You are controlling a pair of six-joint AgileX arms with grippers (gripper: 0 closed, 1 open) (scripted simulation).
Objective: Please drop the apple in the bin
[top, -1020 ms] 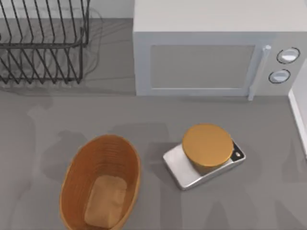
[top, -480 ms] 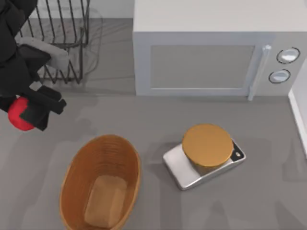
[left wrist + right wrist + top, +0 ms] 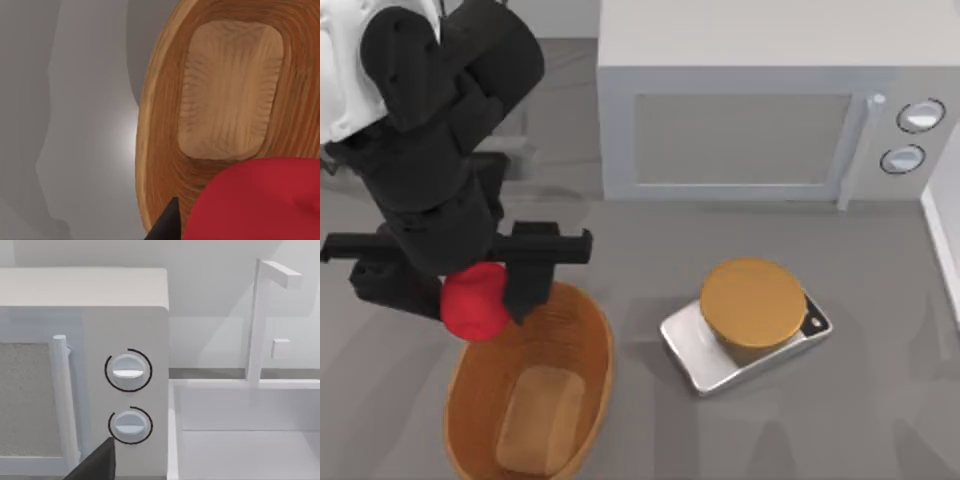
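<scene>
- My left hand (image 3: 480, 290) sat at the left of the top view, clamped on the apple (image 3: 474, 302).
- The apple hung over the upper-left rim of the bin (image 3: 582, 382), above the counter (image 3: 650, 250).
- From the left wrist, the apple (image 3: 260, 200) showed above the bin (image 3: 160, 125) and near its tan bottom.
- A microwave (image 3: 740, 110) stood at upper right, with a scale (image 3: 705, 365) carrying a golden disc (image 3: 752, 303) right of the bin.
- The right wrist view faced the microwave (image 3: 125, 340) dials; I could not tell that hand's state.
</scene>
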